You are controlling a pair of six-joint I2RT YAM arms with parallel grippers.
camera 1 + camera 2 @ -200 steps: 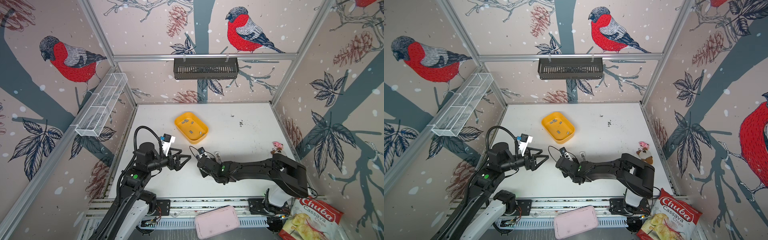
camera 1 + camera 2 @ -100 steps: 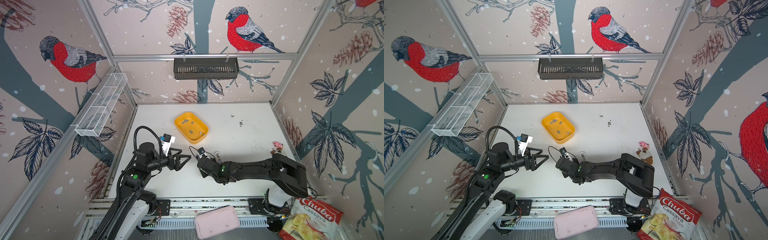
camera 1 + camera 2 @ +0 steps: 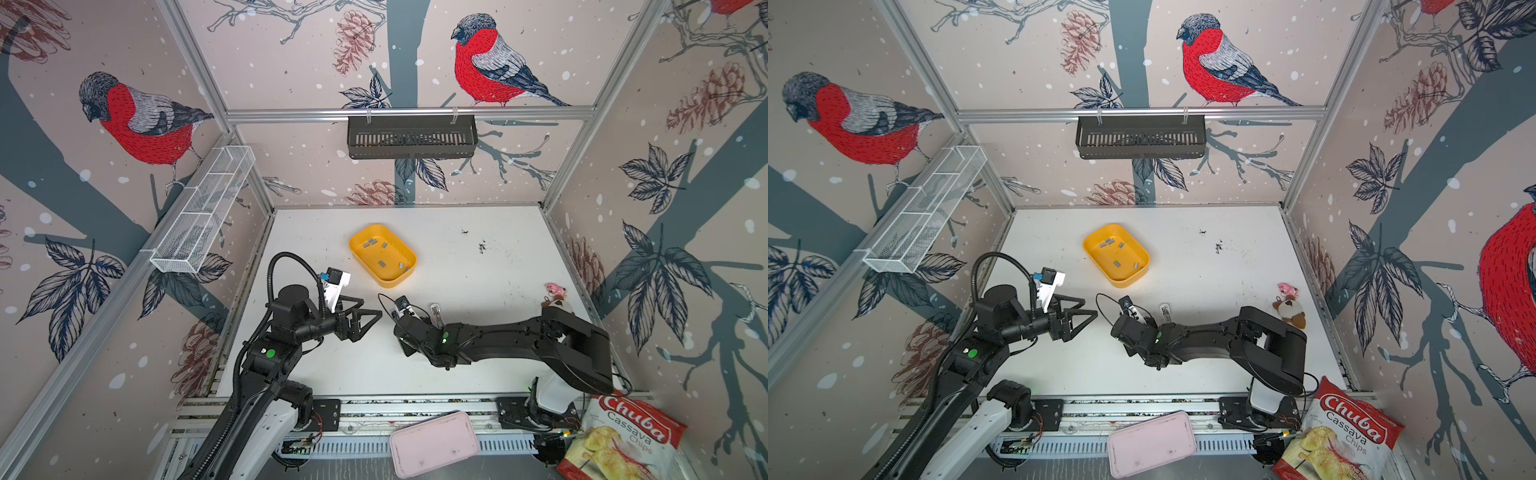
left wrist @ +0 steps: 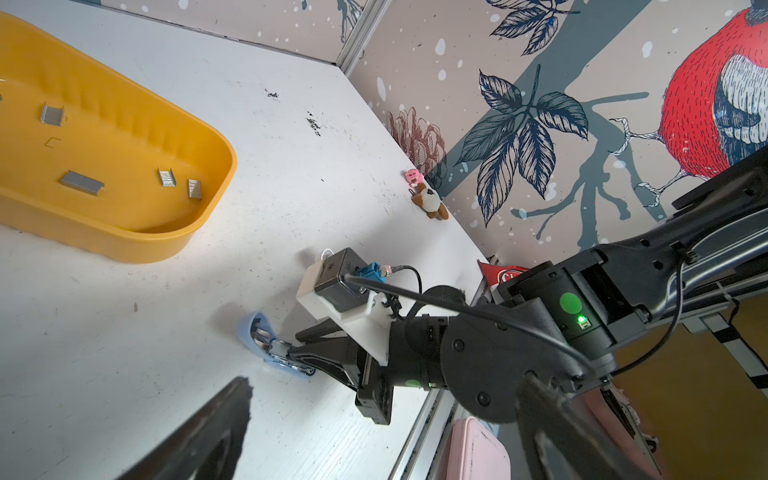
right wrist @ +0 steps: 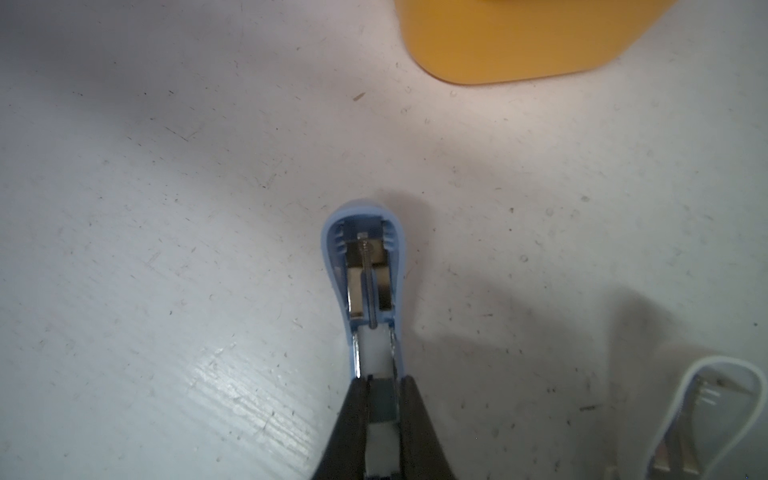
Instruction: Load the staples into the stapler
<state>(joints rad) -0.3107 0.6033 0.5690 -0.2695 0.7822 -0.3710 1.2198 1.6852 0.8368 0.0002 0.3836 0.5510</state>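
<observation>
Right fingers [image 5: 415,428] pinching the open stapler [image 5: 365,266] steady. Left fingers [image 4: 216,428] spread wide, gotta grab staples [image 4: 82,184] from the tray [image 4: 124,245] next.

bright, even overhead light; soft shadows; right wrist view blurry, perhaps out of focus.

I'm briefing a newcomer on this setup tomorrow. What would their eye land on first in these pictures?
Probably the big red-breasted birds on the wallpaper. On the white table, the yellow tray stands out toward the back left, with small grey staples scattered inside. Nearer the front, the right claw is shut on an opened blue stapler, and the left claw stands open, facing it.
</observation>
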